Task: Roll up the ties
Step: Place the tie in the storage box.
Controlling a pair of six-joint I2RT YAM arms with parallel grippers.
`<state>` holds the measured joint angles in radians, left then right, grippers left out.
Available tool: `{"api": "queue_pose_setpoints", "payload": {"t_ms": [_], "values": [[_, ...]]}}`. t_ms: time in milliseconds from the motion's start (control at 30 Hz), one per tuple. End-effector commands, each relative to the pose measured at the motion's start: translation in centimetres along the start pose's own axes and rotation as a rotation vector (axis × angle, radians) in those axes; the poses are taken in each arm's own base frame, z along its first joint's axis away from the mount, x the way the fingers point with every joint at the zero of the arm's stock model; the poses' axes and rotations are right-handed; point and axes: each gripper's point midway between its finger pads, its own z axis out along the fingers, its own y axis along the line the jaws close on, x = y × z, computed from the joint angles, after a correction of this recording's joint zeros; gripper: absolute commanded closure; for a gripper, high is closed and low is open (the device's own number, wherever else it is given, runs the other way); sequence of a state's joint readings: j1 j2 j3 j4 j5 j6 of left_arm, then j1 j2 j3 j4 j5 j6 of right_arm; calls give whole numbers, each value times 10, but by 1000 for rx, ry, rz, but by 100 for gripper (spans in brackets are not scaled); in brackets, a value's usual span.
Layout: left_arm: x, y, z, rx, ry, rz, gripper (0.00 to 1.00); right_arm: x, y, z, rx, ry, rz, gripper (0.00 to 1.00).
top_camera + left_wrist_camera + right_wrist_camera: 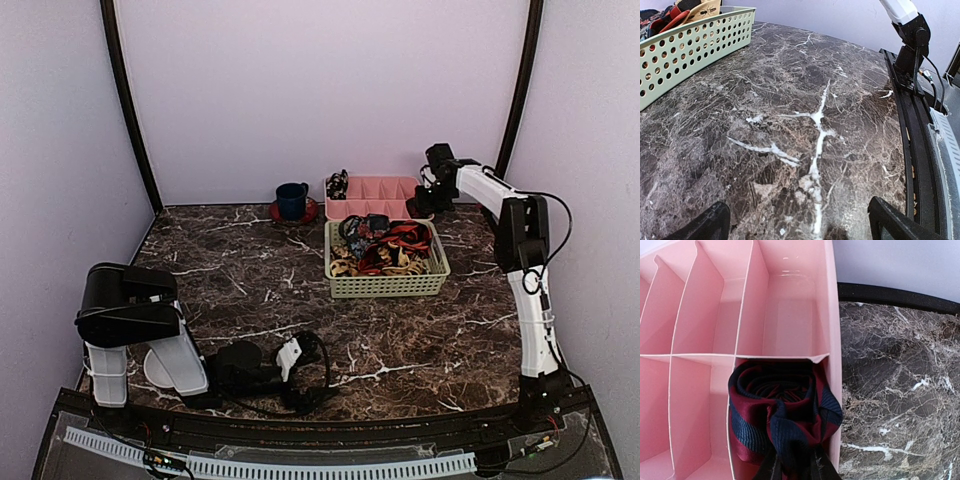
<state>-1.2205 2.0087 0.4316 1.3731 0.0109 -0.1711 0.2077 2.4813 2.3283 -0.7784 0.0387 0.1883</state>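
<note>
A dark blue tie with red stripes (782, 410), rolled into a coil, sits in the near right compartment of a pink divided box (832, 315), which stands at the back of the table (372, 195). My right gripper (796, 466) is shut on the coil's near fold and reaches over the box's right end (430, 200). Another small coil (337, 184) lies in the box's left end. Several loose red-and-black and leopard-print ties (385, 250) fill a green basket (438, 275). My left gripper (800, 225) is open and empty, low over the bare marble near the front edge (300, 355).
A blue cup on a red saucer (292, 200) stands left of the pink box. The green basket's wall (690, 45) shows at the upper left of the left wrist view, the right arm's base (912, 45) at its upper right. Purple walls enclose the table.
</note>
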Motion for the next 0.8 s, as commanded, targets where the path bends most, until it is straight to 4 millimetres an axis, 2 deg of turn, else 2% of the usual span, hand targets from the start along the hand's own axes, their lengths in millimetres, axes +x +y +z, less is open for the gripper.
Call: {"api": "queue_pose_setpoints", "payload": {"t_ms": [0, 100, 233, 467, 767], "values": [[-4, -1, -4, 9, -21, -12, 1, -5, 6, -14, -1, -51, -12, 80], [-5, -1, -3, 10, -25, -9, 1, -21, 9, -30, -12, -120, -12, 75], [-6, -2, -1, 15, -24, -12, 1, -32, 12, -40, -22, -165, -13, 68], [-4, -2, 1, 13, -16, -10, 1, -41, 14, -43, -32, -201, -10, 66], [1, 0, 3, 6, -5, -13, 1, -44, 23, -32, -71, -212, -16, 67]]}}
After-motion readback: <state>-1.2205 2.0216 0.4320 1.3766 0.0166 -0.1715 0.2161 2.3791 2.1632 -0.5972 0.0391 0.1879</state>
